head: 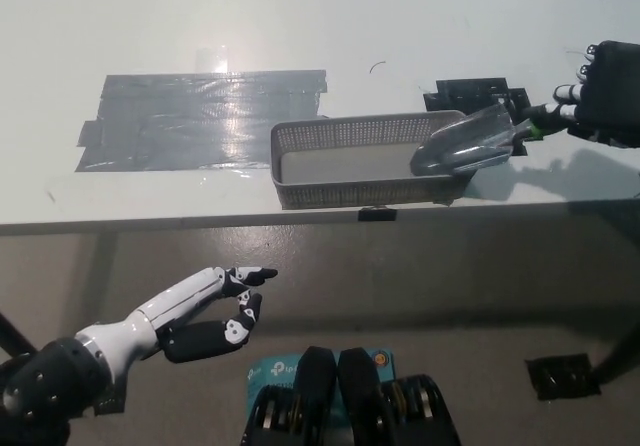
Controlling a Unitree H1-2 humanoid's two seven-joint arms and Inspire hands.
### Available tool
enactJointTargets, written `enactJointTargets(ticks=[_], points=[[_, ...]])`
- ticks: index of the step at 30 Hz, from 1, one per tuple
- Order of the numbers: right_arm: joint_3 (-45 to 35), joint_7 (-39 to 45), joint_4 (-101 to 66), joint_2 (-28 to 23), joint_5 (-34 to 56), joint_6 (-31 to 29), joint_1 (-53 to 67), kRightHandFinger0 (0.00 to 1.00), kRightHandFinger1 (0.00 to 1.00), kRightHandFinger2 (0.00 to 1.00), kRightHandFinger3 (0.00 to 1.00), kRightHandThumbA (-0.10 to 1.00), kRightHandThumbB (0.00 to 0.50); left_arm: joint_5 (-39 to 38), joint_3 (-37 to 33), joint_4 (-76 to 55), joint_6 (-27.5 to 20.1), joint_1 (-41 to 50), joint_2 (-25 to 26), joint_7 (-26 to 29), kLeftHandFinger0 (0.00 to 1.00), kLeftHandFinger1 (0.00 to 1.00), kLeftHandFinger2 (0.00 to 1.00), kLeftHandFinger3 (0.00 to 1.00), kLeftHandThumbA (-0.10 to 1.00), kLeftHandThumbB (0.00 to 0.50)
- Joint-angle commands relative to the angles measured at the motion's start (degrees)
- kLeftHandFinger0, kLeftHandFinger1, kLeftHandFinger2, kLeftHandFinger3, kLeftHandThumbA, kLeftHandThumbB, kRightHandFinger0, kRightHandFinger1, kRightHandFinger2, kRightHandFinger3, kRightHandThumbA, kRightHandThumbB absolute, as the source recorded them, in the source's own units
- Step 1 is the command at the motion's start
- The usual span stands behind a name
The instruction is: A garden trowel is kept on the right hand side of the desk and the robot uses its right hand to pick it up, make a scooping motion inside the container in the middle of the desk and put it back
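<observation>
Trowel: garden trowel (465, 146) with a deep, scoop-shaped blade of dull grey metal and a soft sheen. A thin neck runs up and right to a green-and-black handle (538, 116).
Trowel position: the blade is tilted, tip down and to the left, over the right end of the container (350, 194). It overlaps the right wall. Whether the tip touches the container floor cannot be told.
Right hand: the black right hand (605, 91) is at the right edge of the view, above the desk, with its fingers wrapped round the far end of the handle. Pale fingertips show beside the green part.
Left hand: the white left hand (200, 311) is at lower left, below the desk's front edge. It is open, and it holds nothing.
Container: a shallow rectangular basket of grey plastic with fine mesh walls, a solid rim and a pale flat floor. It sits near the front edge at the middle of the desk.
Surface: white desk (300, 26), smooth and slightly glossy, with glare toward the top.
Tape: a wide patch of grey tape strips (200, 121), shiny and wrinkled, lies left of the container, its right end running behind the basket. A black tape mark (475, 94) lies behind the container's right end.
Edge detail: a small black piece (375, 213) sits on the desk's front edge below the container.
Room: a grey-brown floor lies beyond the desk edge, with a black square marker (560, 376) on it at lower right.
Hard to make out: the right hand is cut off by the frame. The grip end of the handle is hidden inside the hand.
</observation>
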Motion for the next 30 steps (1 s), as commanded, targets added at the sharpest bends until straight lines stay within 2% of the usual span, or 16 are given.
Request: enactJointTargets(ticks=[1, 2, 3, 6, 7, 11, 15, 16, 17, 18, 21, 22, 24, 25, 27, 30], points=[[-0.2, 0.82, -1.79, -0.39, -0.14, -0.07, -4.71, 0.0, 0.0, 0.07, 0.12, -0.1, 0.178, 1.48, -0.51, -3.26, 1.53, -0.82, 0.77, -0.58, 1.0, 1.0, 1.0, 1.0, 0.92, 0.193], [0.2, 0.2, -1.61, -0.05, -0.47, -0.07, -4.77, 0.0, 0.0, 0.07, 0.12, -0.1, 0.178, 1.62, -0.67, -3.36, 1.24, -0.87, 0.86, -0.71, 1.0, 1.0, 1.0, 1.0, 0.93, 0.184], [0.21, 3.78, -2.76, -0.23, 1.8, -0.07, -4.99, 0.0, 0.0, 0.13, 0.24, -0.1, 0.148, 1.89, -0.88, -3.63, 1.89, -1.03, 0.85, -0.73, 1.0, 1.0, 1.0, 1.0, 0.93, 0.187], [0.2, 5.19, -3.39, -0.08, 2.69, -0.07, -4.81, 0.0, 0.0, 0.0, 0.3, -0.1, 0.161, 2.52, -1.41, -3.78, 1.71, -1.26, 1.06, -0.87, 1.0, 1.0, 1.0, 1.0, 0.96, 0.195], [-0.26, 6.17, -4.06, 0.23, 3.81, -0.07, -4.43, 0.0, 0.0, 0.0, 0.22, -0.1, 0.11, 2.54, -1.5, -3.24, 1.05, -1.32, 0.86, -0.76, 1.0, 1.0, 1.0, 1.0, 0.96, 0.213], [-0.11, 3.91, -4.71, 1.08, 3.62, -0.07, -3.4, 0.0, 0.0, 0.02, 0.2, -0.1, 0.125, 2.61, -1.74, -3.18, 1.2, -1.88, 0.59, -0.86, 1.0, 1.0, 1.0, 1.0, 0.92, 0.197], [-1.49, 6.4, -5.53, 2.29, 5.29, -0.07, -2.21, 0.0, 0.0, 0.05, 0.2, -0.1, 0.056, 2.68, -2.04, -3.39, 1.78, -2.13, 0.71, -1.0, 1.0, 1.0, 1.0, 1.0, 0.95, 0.215], [-1.43, 3.94, -5.07, 2.87, 4.06, -0.07, -2.0, 0.0, 0.0, 0.07, 0.19, -0.1, 0.076, 2.53, -1.98, -3.48, 2.24, -2.11, 0.57, -0.93, 1.0, 1.0, 1.0, 1.0, 0.94, 0.23], [-1.24, 4.03, -4.97, 3.97, 5.24, -0.07, -1.48, 0.0, 0.0, 0.17, 0.11, -0.1, 0.027, 1.94, -2.08, -3.42, 1.85, -1.82, 0.27, -1.09, 1.0, 1.0, 1.0, 1.0, 0.91, 0.206], [-1.88, 3.35, -4.41, 4.75, 5.1, -0.07, -0.98, 0.0, 0.0, 0.08, 0.1, -0.1, 0.035, 1.95, -2.16, -3.33, 1.63, -1.81, 0.31, -1.13, 1.0, 1.0, 1.0, 1.0, 0.9, 0.195], [-3.89, 4.53, -3.9, 6.53, 5.26, -0.07, 0.77, 0.0, 0.0, 0.0, 0.16, -0.1, 0.047, 1.88, -2.41, -3.02, 1.26, -1.56, -0.05, -1.14, 1.0, 1.0, 1.0, 1.0, 0.88, 0.181], [-4.69, 4.13, -3.78, 6.9, 4.63, -0.07, 1.4, 0.0, 0.0, 0.0, 0.17, -0.1, 0.045, 1.86, -2.48, -2.73, 1.02, -1.53, -0.22, -1.09, 1.0, 1.0, 1.0, 1.0, 0.87, 0.183], [-7.4, 5.59, -3.28, 8.98, 4.44, -0.07, 3.27, 0.0, 0.0, 0.05, 0.1, -0.1, 0.002, 2.7, -2.93, -2.79, 0.92, -1.49, -0.14, -0.96, 1.0, 1.0, 1.0, 1.0, 0.9, 0.184], [-7.9, 5.82, -2.73, 9.76, 5.43, -0.07, 3.95, 0.0, 0.0, 0.02, 0.02, -0.1, 0.0, 2.66, -2.99, -2.72, 0.67, -1.41, -0.13, -1.0, 1.0, 1.0, 1.0, 1.0, 0.9, 0.182], [-9.62, 7.95, -2.31, 10.77, 6.26, -0.07, 5.55, 0.0, 0.0, 0.07, 0.0, -0.1, 0.013, 2.36, -3.0, -2.51, 0.24, -1.25, -0.32, -1.05, 1.0, 1.0, 1.0, 1.0, 0.89, 0.183], [-10.88, 6.6, -0.63, 12.38, 5.35, -0.07, 7.36, 0.0, 0.0, 0.06, 0.0, -0.1, 0.007, 2.7, -3.29, -2.3, 0.22, -1.45, -0.28, -1.28, 1.0, 1.0, 1.0, 1.0, 0.89, 0.184]])
